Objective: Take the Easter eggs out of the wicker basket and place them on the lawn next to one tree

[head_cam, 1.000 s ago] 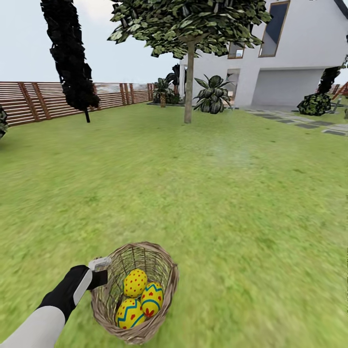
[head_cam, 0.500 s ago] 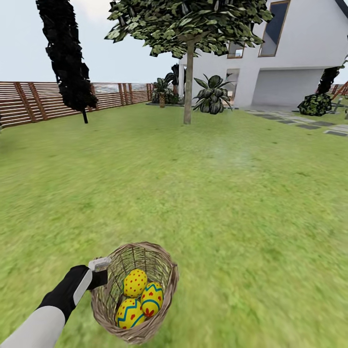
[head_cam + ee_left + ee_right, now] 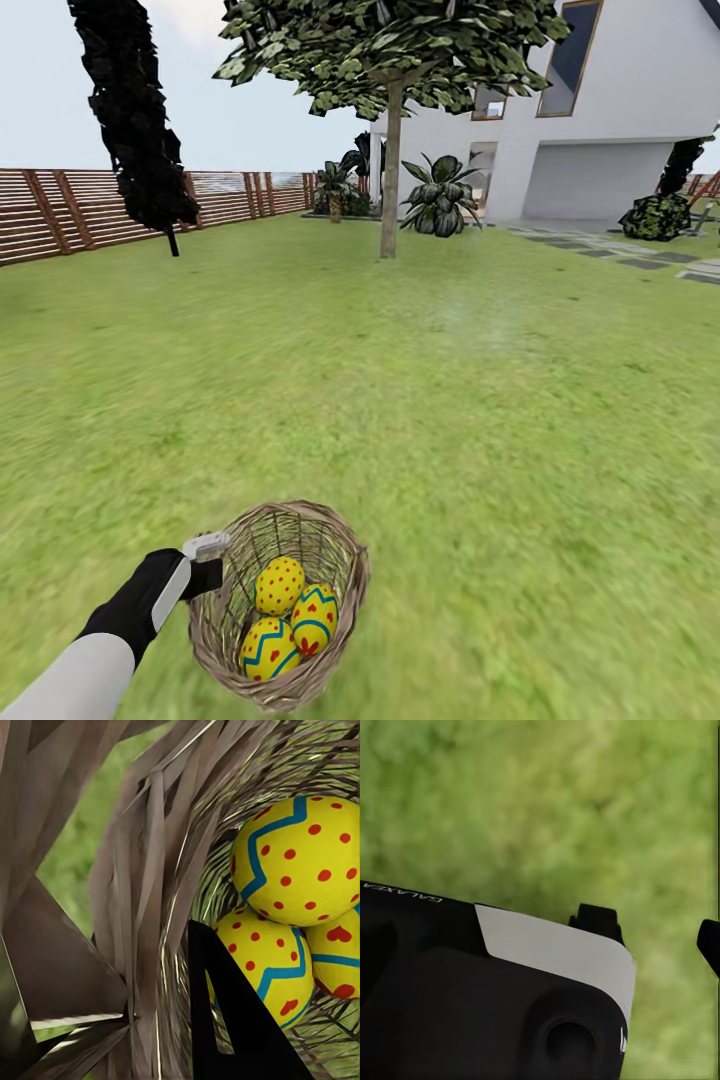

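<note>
The brown wicker basket hangs low in the head view over the lawn. My left gripper is shut on its near-left rim. Three yellow Easter eggs with blue zigzags and red marks lie inside it: one dotted, one with hearts, one in front. In the left wrist view a black finger stands inside the woven wall, close to the eggs. My right gripper is open above bare grass. The tree with a pale trunk stands far ahead.
A tall dark cypress rises at the left before the slatted fence. The white house, a broad-leaved plant, a shrub and stepping stones lie to the right. Open grass stretches between me and the tree.
The whole picture has shifted slightly, with the cypress and fence sliding left, so the camera moved. The basket, eggs and left arm keep their place in the view.
</note>
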`<state>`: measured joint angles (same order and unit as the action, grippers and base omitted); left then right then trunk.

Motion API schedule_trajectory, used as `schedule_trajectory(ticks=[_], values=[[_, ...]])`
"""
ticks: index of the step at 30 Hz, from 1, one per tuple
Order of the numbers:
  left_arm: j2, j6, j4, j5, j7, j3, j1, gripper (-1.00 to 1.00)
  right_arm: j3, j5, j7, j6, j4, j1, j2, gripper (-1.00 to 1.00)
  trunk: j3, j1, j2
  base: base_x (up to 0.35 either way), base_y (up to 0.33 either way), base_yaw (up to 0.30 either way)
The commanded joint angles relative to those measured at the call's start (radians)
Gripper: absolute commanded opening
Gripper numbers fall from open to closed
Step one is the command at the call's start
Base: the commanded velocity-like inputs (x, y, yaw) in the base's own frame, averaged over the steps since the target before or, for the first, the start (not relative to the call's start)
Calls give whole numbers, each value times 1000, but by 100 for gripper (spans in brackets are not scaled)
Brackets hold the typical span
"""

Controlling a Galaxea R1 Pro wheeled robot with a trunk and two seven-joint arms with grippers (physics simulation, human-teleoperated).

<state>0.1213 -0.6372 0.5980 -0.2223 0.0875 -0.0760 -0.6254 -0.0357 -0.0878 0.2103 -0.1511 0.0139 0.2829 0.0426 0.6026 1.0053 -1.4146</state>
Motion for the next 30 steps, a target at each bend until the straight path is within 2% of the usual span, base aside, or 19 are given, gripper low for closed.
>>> schedule_trajectory(ticks=[1, 18, 30], values=[[0, -4, 2, -17, 8, -1, 0, -100, -3, -9, 0, -5, 1, 1, 0, 100, 1, 1, 0, 329, 0, 0], [0, -4, 2, -17, 8, -1, 0, -100, -3, -9, 0, -5, 1, 1, 0, 100, 1, 1, 0, 329, 0, -1], [0, -4, 2, -17, 8, -1, 0, -100, -3, -9, 0, -5, 1, 1, 0, 100, 1, 1, 0, 329, 0, -82]])
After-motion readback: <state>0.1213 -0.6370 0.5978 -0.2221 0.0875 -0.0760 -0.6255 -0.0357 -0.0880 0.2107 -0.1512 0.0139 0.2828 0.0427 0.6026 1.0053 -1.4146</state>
